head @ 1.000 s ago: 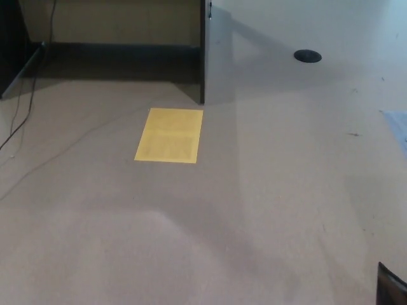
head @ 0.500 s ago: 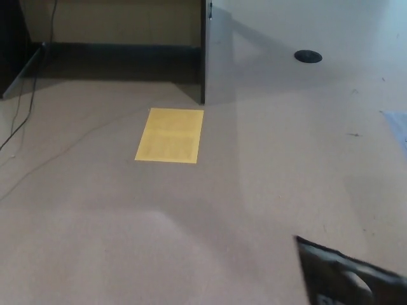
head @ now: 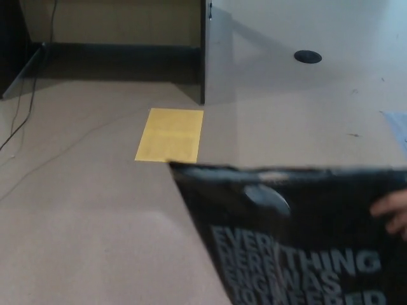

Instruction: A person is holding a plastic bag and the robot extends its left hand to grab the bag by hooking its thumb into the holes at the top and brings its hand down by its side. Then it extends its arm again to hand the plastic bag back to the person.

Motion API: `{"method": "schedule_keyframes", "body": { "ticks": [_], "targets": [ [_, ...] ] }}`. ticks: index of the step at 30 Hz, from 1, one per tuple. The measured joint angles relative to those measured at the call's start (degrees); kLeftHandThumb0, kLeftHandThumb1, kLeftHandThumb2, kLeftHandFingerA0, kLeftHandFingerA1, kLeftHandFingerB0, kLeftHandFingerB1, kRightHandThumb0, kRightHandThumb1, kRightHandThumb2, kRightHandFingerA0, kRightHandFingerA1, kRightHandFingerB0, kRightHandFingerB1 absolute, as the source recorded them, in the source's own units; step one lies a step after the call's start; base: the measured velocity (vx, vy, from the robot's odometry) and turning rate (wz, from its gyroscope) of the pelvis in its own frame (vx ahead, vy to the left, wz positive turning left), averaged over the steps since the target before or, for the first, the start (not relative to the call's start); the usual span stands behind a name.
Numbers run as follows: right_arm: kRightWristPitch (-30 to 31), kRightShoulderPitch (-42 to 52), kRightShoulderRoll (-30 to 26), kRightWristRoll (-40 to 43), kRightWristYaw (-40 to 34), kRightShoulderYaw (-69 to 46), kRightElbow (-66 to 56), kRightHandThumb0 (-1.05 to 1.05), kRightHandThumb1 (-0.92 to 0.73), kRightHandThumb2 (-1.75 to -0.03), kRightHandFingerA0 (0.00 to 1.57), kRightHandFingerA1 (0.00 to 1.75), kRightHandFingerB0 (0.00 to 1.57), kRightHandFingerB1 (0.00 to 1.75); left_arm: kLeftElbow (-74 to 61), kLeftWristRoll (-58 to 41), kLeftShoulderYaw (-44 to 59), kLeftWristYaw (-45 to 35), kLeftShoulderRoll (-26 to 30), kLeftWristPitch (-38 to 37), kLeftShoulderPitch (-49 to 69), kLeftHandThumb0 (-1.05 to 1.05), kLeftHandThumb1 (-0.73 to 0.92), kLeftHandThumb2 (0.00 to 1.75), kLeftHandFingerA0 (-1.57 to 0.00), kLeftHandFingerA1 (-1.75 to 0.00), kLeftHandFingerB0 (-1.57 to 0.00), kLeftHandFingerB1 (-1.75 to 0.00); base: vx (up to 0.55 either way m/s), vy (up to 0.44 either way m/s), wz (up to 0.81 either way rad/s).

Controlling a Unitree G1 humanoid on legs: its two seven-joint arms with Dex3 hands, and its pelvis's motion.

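A black plastic bag [head: 299, 241] with pale block lettering fills the lower right of the head view. Its top edge runs level across the picture, and an oval handle hole [head: 267, 198] shows near the top left. A person's fingers [head: 393, 213] hold the bag at the right edge. Neither of my hands shows anywhere in the picture.
A yellow sheet [head: 170, 135] lies on the beige floor, partly behind the bag's top corner. A grey partition panel [head: 218, 54] stands behind it, with a dark recess to its left. Cables [head: 22, 117] trail at the far left. A round black floor port [head: 308, 56] sits far right.
The bag has risen from the bottom right corner and spread leftward, now covering the lower right of the view. The person's fingers have come into sight at the right edge.
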Motion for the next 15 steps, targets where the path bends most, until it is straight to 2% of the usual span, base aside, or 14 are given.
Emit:
{"method": "schedule_keyframes", "body": {
  "ticks": [1, 2, 3, 5, 6, 7, 8, 10, 11, 12, 13, 14, 15],
  "targets": [
    [0.0, 0.0, 0.0, 0.0, 0.0, 0.0, 0.0, -0.42, -0.57, -0.81, 0.59, 0.58, 0.35, 0.46, -1.9, 0.0, 0.2, 0.0, -0.1, 0.0, 0.2, -0.28, 0.31, 0.88, -0.07, -0.52, -0.06, -0.49, 0.00, 0.000, 0.00],
    [0.0, 0.1, 0.0, 0.0, 0.0, 0.0, 0.0, -0.34, -0.68, -0.60, 0.65, 0.46, 0.42, 0.35, -4.7, 0.0, 0.5, 0.0, -0.3, 0.0, 0.5, -0.50, 0.51, 0.57, -0.16, -0.30, -0.20, -0.29, 0.00, 0.000, 0.00],
    [0.0, 0.1, 0.0, 0.0, 0.0, 0.0, 0.0, -0.41, -0.58, -0.78, 0.58, 0.55, 0.37, 0.45, -7.2, 0.0, 0.7, 0.0, -0.5, 0.0, 0.7, -0.30, 0.34, 0.89, -0.01, -0.50, 0.00, -0.47, 0.00, 0.000, 0.00],
    [0.0, 0.2, 0.0, 0.0, 0.0, 0.0, 0.0, -0.40, -0.58, -0.77, 0.56, 0.54, 0.38, 0.45, -12.0, 0.0, 1.0, -0.1, -0.8, 0.0, 1.1, -0.30, 0.35, 0.89, -0.01, -0.50, 0.00, -0.47, 0.00, 0.000, 0.00],
    [-0.1, 0.3, 0.0, 0.0, 0.0, 0.0, -0.1, -0.32, -0.68, -0.60, 0.61, 0.44, 0.43, 0.36, -14.3, 0.0, 1.1, -0.2, -0.9, 0.0, 1.2, -0.30, 0.34, 0.89, -0.01, -0.50, 0.00, -0.47, 0.00, 0.000, 0.00],
    [-0.1, 0.3, 0.0, 0.0, 0.0, 0.0, -0.1, -0.32, -0.68, -0.60, 0.62, 0.44, 0.43, 0.36, -17.6, 0.1, 1.2, -0.3, -1.0, 0.0, 1.3, -0.30, 0.31, 0.87, -0.01, -0.50, 0.00, -0.47, 0.00, 0.000, 0.00],
    [-0.1, 0.3, 0.0, 0.0, 0.0, 0.0, -0.1, -0.40, -0.58, -0.78, 0.57, 0.55, 0.39, 0.46, -20.1, 0.1, 1.2, -0.4, -1.2, 0.0, 1.3, -0.30, 0.29, 0.86, -0.01, -0.50, 0.00, -0.47, 0.00, 0.000, 0.00],
    [-0.1, 0.4, 0.0, 0.0, 0.0, 0.0, -0.1, -0.40, -0.58, -0.78, 0.58, 0.55, 0.39, 0.46, -24.4, 0.2, 1.2, -0.6, -1.5, 0.1, 1.2, -0.31, 0.29, 0.86, -0.02, -0.51, 0.00, -0.47, 0.00, 0.000, 0.00],
    [-0.1, 0.4, 0.0, 0.0, 0.0, 0.0, -0.1, -0.40, -0.58, -0.77, 0.57, 0.54, 0.40, 0.46, -27.2, 0.3, 1.2, -0.7, -1.9, 0.2, 1.0, -0.62, 0.40, 0.69, -0.06, -0.37, -0.10, -0.34, 0.00, 0.000, 0.00],
    [-0.1, 0.5, 0.0, 0.0, 0.0, 0.0, -0.1, -0.40, -0.58, -0.78, 0.58, 0.55, 0.40, 0.46, -29.4, 0.4, 1.2, -0.8, -2.2, 0.3, 0.8, -0.65, 0.42, 0.72, -0.06, -0.37, -0.10, -0.30, 0.00, 0.000, 0.00],
    [-0.1, 0.5, 0.0, 0.0, 0.0, 0.0, -0.1, -0.31, -0.67, -0.60, 0.66, 0.48, 0.45, 0.36, -32.2, 0.6, 1.2, -0.9, -2.7, 0.6, 0.4, -0.57, 0.51, 0.58, -0.10, -0.28, -0.11, -0.22, 0.00, 0.000, 0.00],
    [-0.1, 0.6, 0.0, 0.0, 0.0, 0.0, -0.1, -0.31, -0.67, -0.60, 0.66, 0.48, 0.45, 0.36, -33.8, 0.8, 1.2, -0.9, -2.9, 0.7, 0.1, -0.57, 0.51, 0.58, -0.10, -0.28, -0.11, -0.22, 0.00, 0.000, 0.00],
    [-0.1, 0.6, 0.0, 0.0, 0.0, 0.0, -0.1, -0.31, -0.66, -0.60, 0.66, 0.49, 0.46, 0.37, -36.8, 1.2, 1.2, -1.1, -3.4, 1.1, -0.5, -0.60, 0.38, 0.75, -0.02, -0.35, -0.09, -0.27, 0.00, 0.000, 0.00]
  ]
}}
